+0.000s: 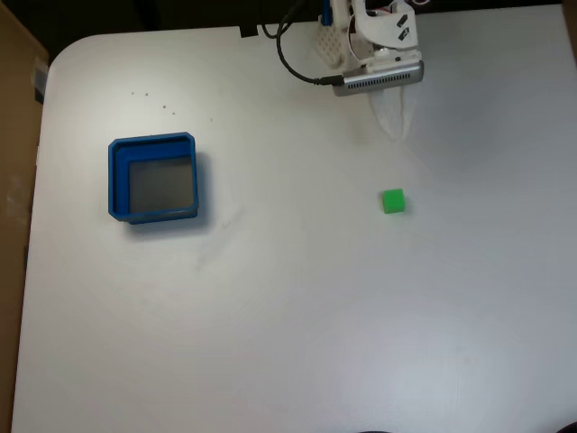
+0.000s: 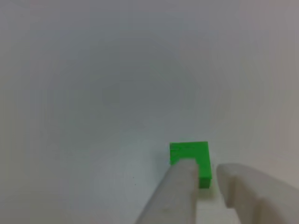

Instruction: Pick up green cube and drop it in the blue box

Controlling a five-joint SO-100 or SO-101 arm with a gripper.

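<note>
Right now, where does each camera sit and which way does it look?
Fixed view: high above the white table, looking down at the blue box and green cube; the arm with its claw enters from the top edge.
Other view: low, close behind the claw, looking steeply down at the table; two pale fingers show.
Shared: the green cube and the claw.

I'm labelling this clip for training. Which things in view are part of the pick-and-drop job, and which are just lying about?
Part of the job:
- green cube, loose on the table, apart from the box
- blue box, nothing in it
- gripper, jaws open, cube seen between them in the other view

Just there:
- white table
- black cable by the arm
</note>
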